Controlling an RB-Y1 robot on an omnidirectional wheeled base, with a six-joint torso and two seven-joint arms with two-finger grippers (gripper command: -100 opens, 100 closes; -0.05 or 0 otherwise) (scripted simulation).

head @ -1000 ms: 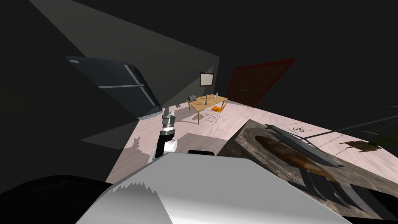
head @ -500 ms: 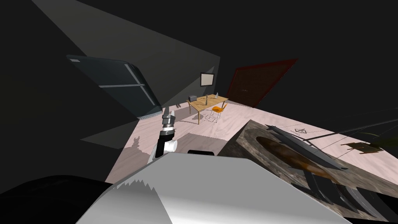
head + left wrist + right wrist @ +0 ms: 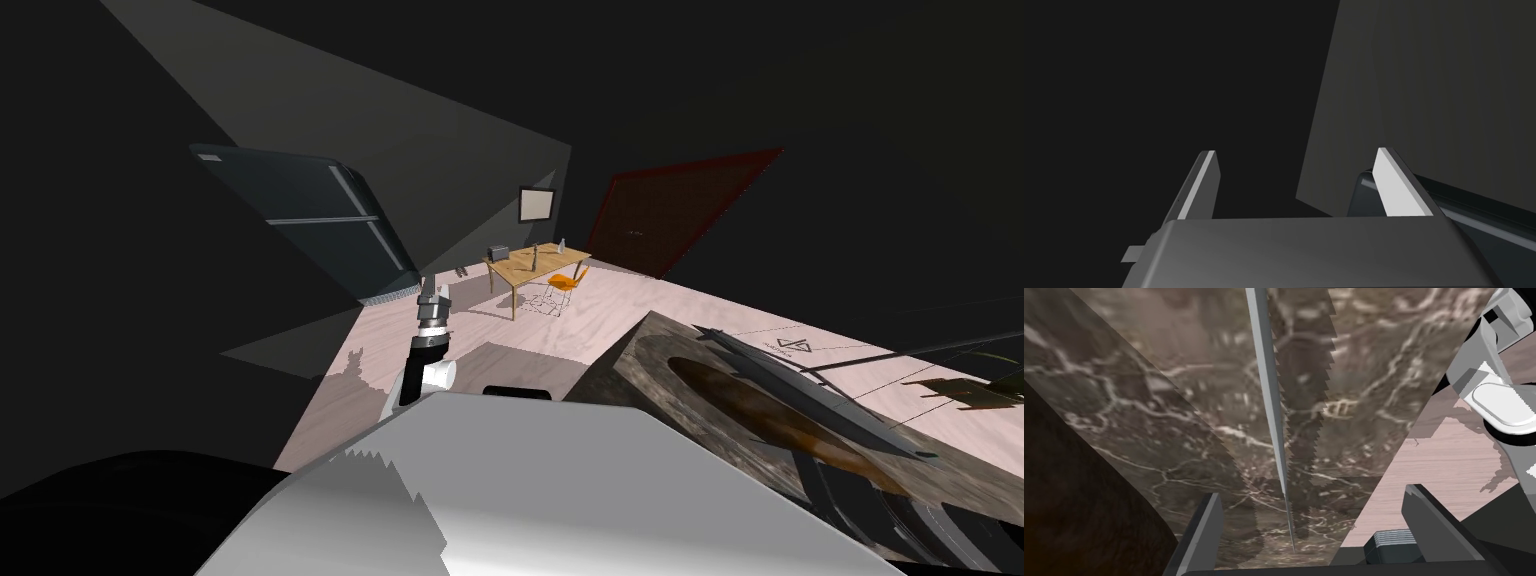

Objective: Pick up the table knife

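Right wrist view: table knife [image 3: 1269, 388] on marbled counter [image 3: 1149, 413], tip between spread fingers of right gripper [image 3: 1313, 492], untouched; head view: counter lower right of frame; left gripper [image 3: 1295, 151] released, empty; risk: thin blade slips on closing; fingertips strike counter.

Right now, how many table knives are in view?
1. A thin grey table knife lies on the marbled brown countertop, its tip reaching into the open right pincer. More may lie hidden elsewhere on the counter.
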